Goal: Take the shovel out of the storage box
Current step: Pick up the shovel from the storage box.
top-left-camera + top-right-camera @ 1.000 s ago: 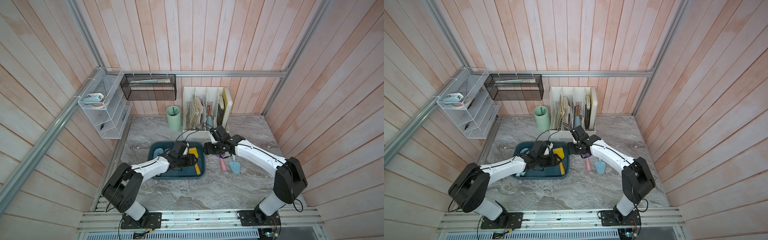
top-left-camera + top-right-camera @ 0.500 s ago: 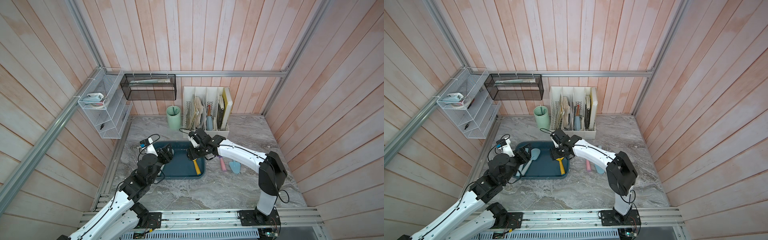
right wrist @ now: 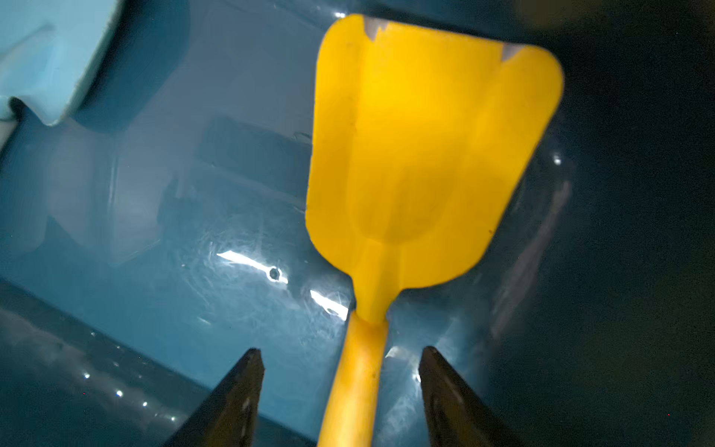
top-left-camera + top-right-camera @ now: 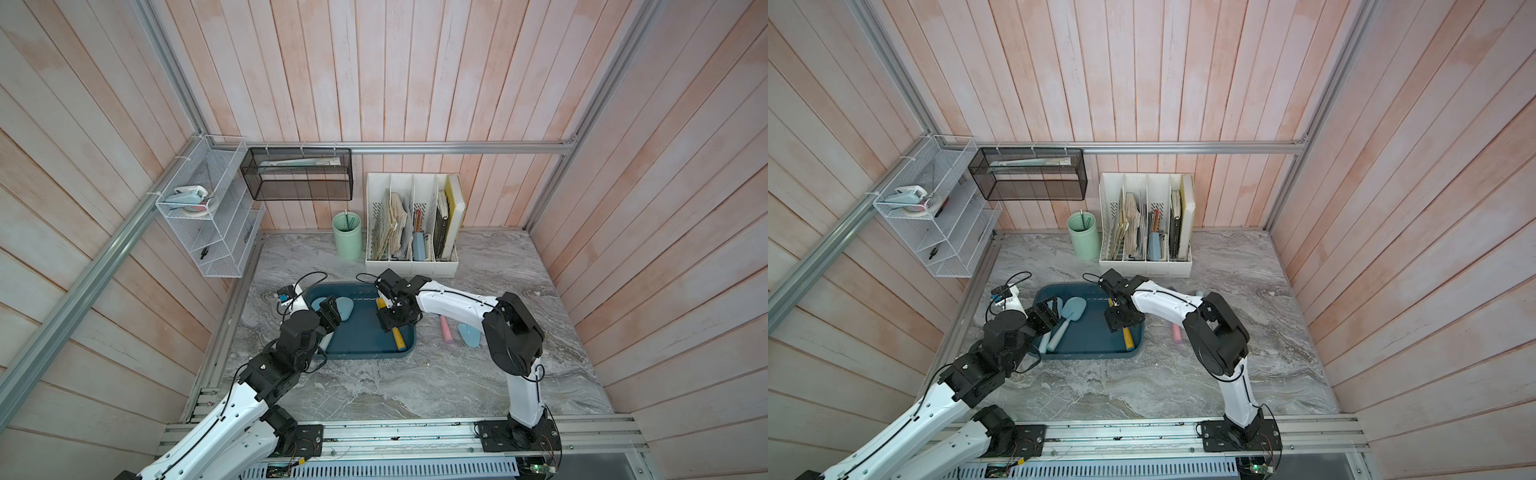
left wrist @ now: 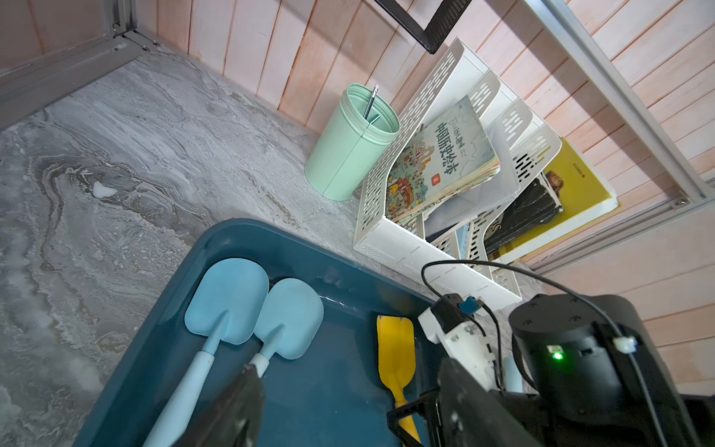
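My right pincer (image 3: 340,350), released, straddles the yellow shovel (image 3: 425,154)'s handle beside the storage box (image 4: 361,334)'s three-o'clock rim; left pincer (image 5: 348,367) released.

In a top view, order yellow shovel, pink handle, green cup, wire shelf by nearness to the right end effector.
1. yellow shovel, under the right end effector, in the storage box
2. pink handle, on the table
3. green cup, by the back wall
4. wire shelf, on the side wall
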